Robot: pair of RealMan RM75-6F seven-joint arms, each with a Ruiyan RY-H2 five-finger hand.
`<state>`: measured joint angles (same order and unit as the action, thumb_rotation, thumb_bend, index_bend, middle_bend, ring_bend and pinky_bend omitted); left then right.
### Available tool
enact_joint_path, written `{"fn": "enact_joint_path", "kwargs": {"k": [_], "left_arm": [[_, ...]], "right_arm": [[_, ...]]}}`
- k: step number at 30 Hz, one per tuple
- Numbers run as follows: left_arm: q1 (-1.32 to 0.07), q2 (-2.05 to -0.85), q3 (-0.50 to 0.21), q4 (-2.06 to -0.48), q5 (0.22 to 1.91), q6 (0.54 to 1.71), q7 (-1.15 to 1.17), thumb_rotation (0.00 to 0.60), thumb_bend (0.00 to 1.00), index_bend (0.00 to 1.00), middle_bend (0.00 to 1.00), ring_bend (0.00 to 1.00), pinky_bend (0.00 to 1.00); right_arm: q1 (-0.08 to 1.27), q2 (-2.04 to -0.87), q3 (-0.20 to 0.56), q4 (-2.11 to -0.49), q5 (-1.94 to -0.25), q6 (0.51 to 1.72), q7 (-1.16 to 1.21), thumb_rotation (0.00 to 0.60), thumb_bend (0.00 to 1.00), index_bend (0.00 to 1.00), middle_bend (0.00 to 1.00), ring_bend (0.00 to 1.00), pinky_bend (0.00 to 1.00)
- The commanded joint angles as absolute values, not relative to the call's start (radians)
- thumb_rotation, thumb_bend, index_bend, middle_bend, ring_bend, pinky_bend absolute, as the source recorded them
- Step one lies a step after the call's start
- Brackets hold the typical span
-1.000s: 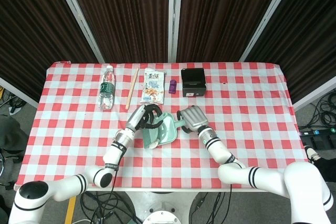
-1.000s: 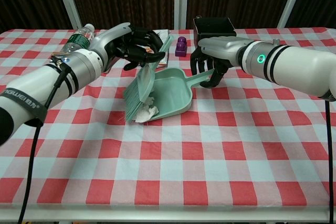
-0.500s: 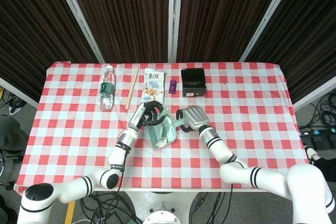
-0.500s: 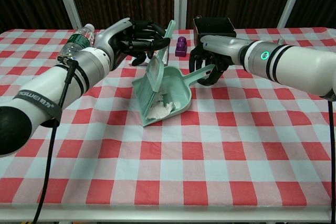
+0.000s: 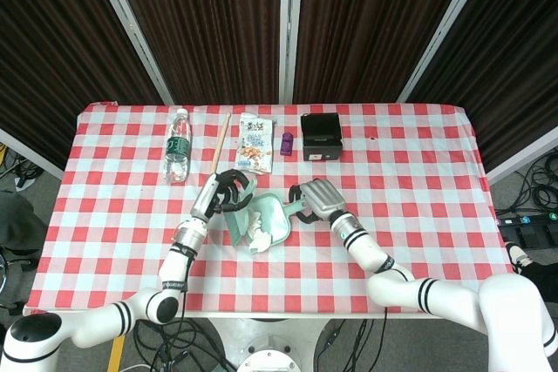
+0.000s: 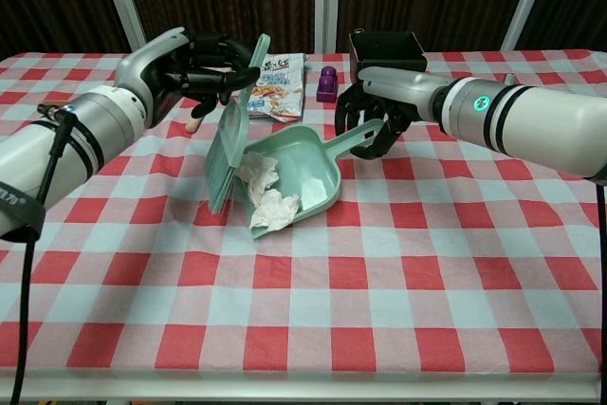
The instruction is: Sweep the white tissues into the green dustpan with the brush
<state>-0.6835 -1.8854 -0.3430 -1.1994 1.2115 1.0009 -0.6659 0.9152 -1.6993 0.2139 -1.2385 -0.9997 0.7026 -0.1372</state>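
My left hand (image 6: 194, 62) (image 5: 223, 188) grips the handle of the green brush (image 6: 226, 154) (image 5: 239, 219), which hangs bristles-down at the left mouth of the green dustpan (image 6: 305, 168) (image 5: 274, 223). My right hand (image 6: 373, 116) (image 5: 315, 199) holds the dustpan's handle, with the pan's mouth facing the brush. White tissues (image 6: 266, 196) (image 5: 260, 236) lie crumpled at the pan's open edge, inside it, up to the lip.
Along the back of the table stand a water bottle (image 5: 177, 147), a wooden stick (image 5: 218, 138), a snack packet (image 5: 255, 144) (image 6: 275, 89), a small purple object (image 5: 287, 141) (image 6: 327, 83) and a black box (image 5: 320, 137) (image 6: 387, 47).
My left hand has drawn the brush leftward, out of the pan to its mouth. The dustpan has shifted slightly, and the tissues now sit at its lip.
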Motion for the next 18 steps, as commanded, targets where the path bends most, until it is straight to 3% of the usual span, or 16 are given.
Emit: {"fn": "enact_joint_path", "kwargs": {"k": [1, 18], "left_arm": [[-0.655, -1.891, -0.318, -1.206, 1.207, 1.036, -0.621, 0.6, 0.57, 0.58, 0.58, 0.67, 0.85], [-0.729, -2.111, -0.354, -0.985, 1.245, 1.09, -0.569, 0.6, 0.57, 0.57, 0.58, 0.64, 0.85]], "right_arm": [[0.916, -1.706, 0.211, -1.231, -0.996, 0.698, -0.138, 0.6, 0.55, 0.71, 0.46, 0.41, 0.3], [0.907, -1.697, 0.219, -1.264, -0.934, 0.682, -0.128, 0.6, 0.55, 0.7, 0.46, 0.41, 0.29]]}}
